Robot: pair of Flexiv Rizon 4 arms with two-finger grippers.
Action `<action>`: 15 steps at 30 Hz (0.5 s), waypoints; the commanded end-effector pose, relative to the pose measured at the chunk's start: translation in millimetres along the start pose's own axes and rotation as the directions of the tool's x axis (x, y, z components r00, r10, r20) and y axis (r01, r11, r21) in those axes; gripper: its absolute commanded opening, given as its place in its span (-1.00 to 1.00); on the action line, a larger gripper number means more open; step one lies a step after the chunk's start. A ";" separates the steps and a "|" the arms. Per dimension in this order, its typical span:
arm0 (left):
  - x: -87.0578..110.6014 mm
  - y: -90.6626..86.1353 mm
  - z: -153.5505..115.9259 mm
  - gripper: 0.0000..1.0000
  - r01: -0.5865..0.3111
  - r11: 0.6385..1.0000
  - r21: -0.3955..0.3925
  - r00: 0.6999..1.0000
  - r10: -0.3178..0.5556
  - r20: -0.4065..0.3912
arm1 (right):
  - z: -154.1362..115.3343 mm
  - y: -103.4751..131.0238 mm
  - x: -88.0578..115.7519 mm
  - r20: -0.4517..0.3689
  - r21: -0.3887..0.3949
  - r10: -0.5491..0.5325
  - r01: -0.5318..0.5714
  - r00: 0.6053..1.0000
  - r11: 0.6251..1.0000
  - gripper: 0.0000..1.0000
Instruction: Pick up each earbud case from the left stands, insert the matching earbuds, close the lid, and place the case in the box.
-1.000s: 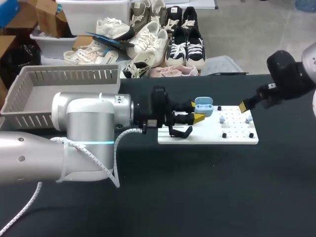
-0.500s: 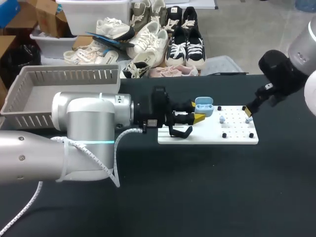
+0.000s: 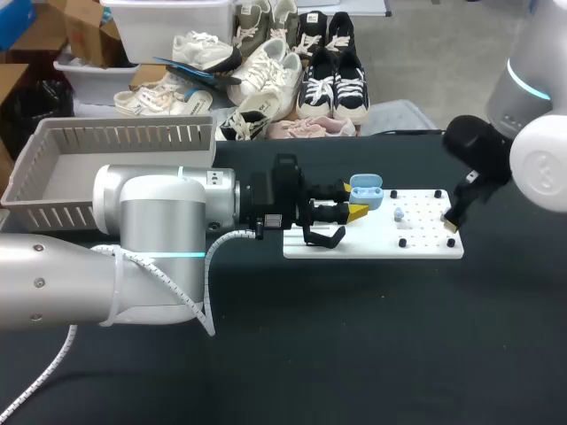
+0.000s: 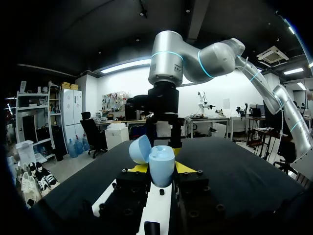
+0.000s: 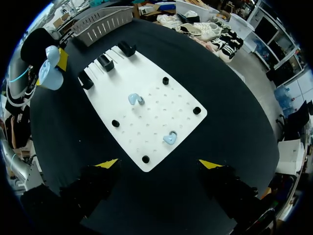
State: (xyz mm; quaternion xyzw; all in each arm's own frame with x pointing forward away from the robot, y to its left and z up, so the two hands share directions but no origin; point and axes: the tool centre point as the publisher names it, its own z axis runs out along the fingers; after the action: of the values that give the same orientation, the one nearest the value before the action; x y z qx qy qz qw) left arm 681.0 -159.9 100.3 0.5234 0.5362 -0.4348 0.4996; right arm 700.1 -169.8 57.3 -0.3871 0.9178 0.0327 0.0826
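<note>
- Earbud case, lid open, clamped in left gripper at white board's 11 o'clock edge
- Likely light, hard, slick shell (hinge looks delicate); hold body sides
- Right gripper spread wide, empty, at board's 3 o'clock, earbud just ahead

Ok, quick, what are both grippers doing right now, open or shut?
Left gripper: shut on the light blue plastic earbud case, lid open.
Right gripper: open, empty, above the white perforated board.

In the head view the right gripper hides one earbud; the left arm covers the basket's near corner.
</note>
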 end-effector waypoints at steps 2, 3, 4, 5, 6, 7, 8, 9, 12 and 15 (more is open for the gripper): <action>1.0 -0.1 0.4 -1.00 -0.001 1.000 -0.003 1.000 0.001 0.004 | 15.2 -6.2 -2.7 -0.022 0.016 0.009 -0.009 1.000 1.000 1.00; 1.0 -0.1 0.4 -1.00 -0.001 1.000 -0.003 1.000 0.001 0.004 | 17.0 -6.7 -2.4 -0.018 0.024 0.015 -0.015 1.000 1.000 1.00; 1.0 -0.1 0.4 -1.00 -0.001 1.000 -0.003 1.000 0.001 0.004 | 18.5 -7.3 -2.1 -0.016 0.035 0.023 -0.022 1.000 0.999 1.00; 1.0 -0.1 0.4 -1.00 -0.001 1.000 -0.003 1.000 0.001 0.004 | 19.9 -7.8 -2.0 -0.015 0.047 0.033 -0.033 0.999 0.998 1.00; 1.0 -0.1 0.4 -1.00 -0.001 1.000 -0.003 1.000 0.001 0.004 | 21.0 -8.0 -2.0 -0.002 0.054 0.043 -0.043 0.999 0.998 1.00; 1.0 -0.1 0.4 -1.00 -0.001 1.000 -0.003 1.000 0.001 0.004 | 21.4 -7.9 -2.1 0.005 0.060 0.055 -0.056 0.998 0.997 1.00; 1.0 -0.1 0.4 -1.00 -0.001 1.000 -0.003 1.000 0.001 0.004 | 21.7 -7.4 -2.5 0.008 0.072 0.069 -0.069 0.998 0.995 1.00; 1.0 -0.1 0.4 -1.00 -0.001 1.000 -0.003 1.000 0.001 0.004 | 22.3 -7.2 -3.0 0.016 0.072 0.076 -0.077 0.997 0.994 1.00; 1.0 -0.1 0.4 -1.00 -0.001 1.000 -0.003 1.000 0.001 0.004 | 25.2 -5.5 -5.1 0.020 0.078 0.098 -0.099 0.995 0.992 1.00; 1.0 -0.1 0.4 -1.00 -0.001 1.000 -0.003 1.000 0.001 0.004 | 26.4 -3.1 -6.7 0.028 0.076 0.128 -0.130 0.991 0.989 1.00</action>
State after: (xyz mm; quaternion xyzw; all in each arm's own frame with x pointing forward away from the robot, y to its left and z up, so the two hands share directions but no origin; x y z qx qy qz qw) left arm 681.0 -160.0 100.3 0.5234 0.5362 -0.4347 0.4995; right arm 715.4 -165.3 33.4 -0.3286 0.9393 0.0172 0.0975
